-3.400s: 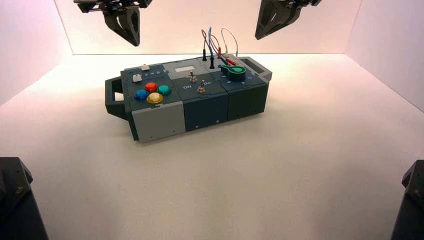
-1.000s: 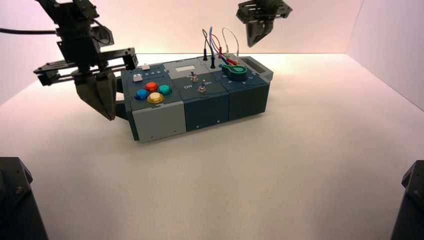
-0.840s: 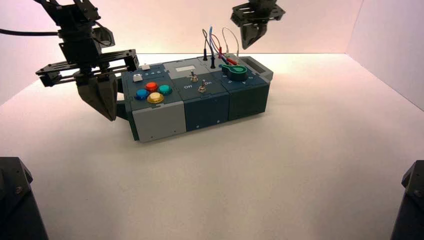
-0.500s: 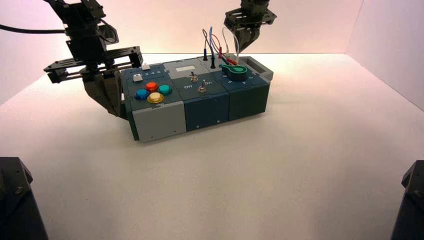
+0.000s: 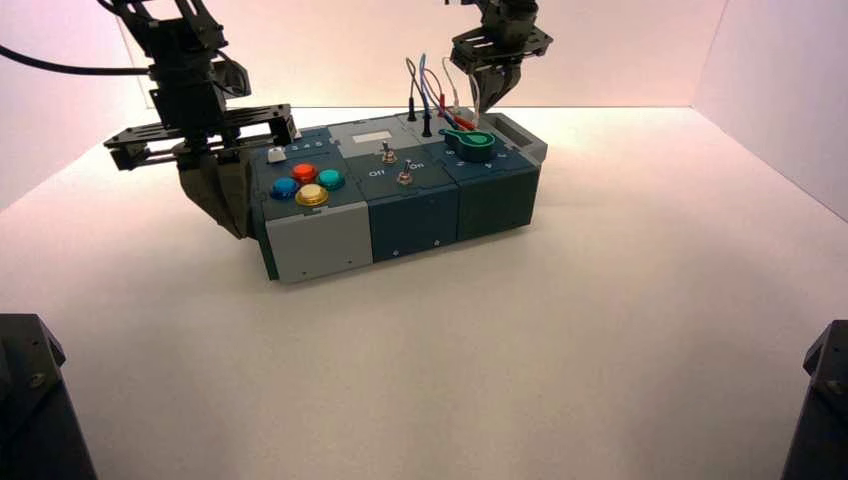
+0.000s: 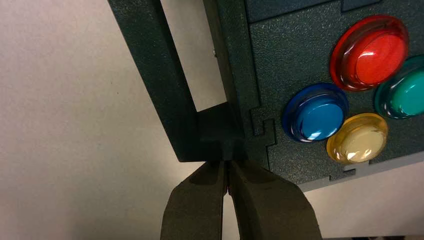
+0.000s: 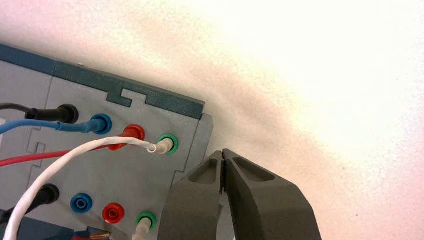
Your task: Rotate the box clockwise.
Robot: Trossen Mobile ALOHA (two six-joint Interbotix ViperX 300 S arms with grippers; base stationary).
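High view: box (image 5: 400, 195) lies on white table (image 5: 600, 330), both arms at its ends.
Left wrist view: left gripper (image 6: 226, 172) pressed together, tips at box's handle (image 6: 210, 132).
Right wrist view: right gripper (image 7: 222, 162) closed empty, beside box's far right corner.

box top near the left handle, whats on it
Four round buttons sit there: red, blue, yellow, teal. The left gripper, jaws shut, covers part of the handle.

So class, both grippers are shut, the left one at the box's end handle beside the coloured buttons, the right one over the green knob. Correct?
Not quite. The right gripper is at the box's far corner beside the wire sockets, as the right wrist view shows. The rest stands: the left gripper is shut at the handle.
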